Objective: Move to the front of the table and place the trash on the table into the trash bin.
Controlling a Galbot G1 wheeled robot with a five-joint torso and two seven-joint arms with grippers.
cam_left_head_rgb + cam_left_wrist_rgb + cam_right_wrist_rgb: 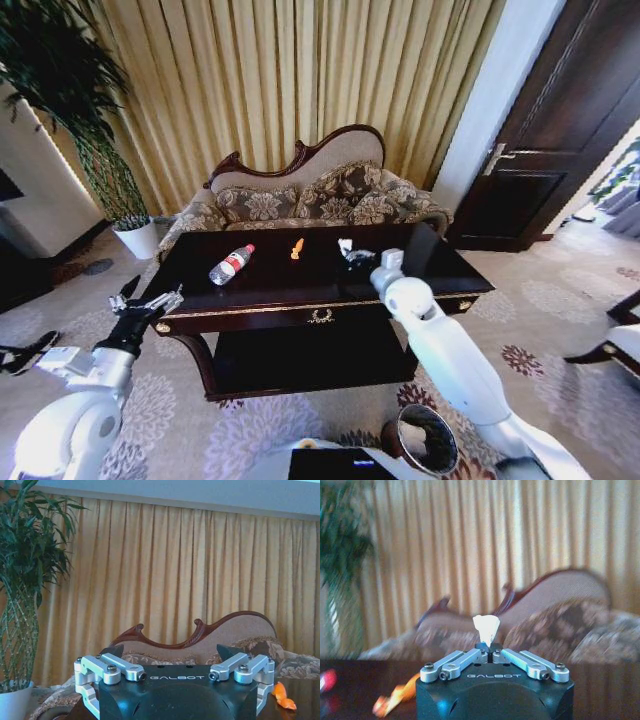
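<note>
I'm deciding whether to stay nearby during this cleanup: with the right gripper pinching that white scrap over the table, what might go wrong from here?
1. The right gripper is shut on only the lower tip of the white scrap; it may slip out on the way to the trash bin.
2. The bin sits low, close under the right arm, so a drop could miss it.
3. The bottle lies on its side on the glossy table; it may roll if nudged.

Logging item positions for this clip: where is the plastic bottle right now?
In the head view the bottle lies on its side on the table, toward the robot's left, with the orange piece to its right.
</note>
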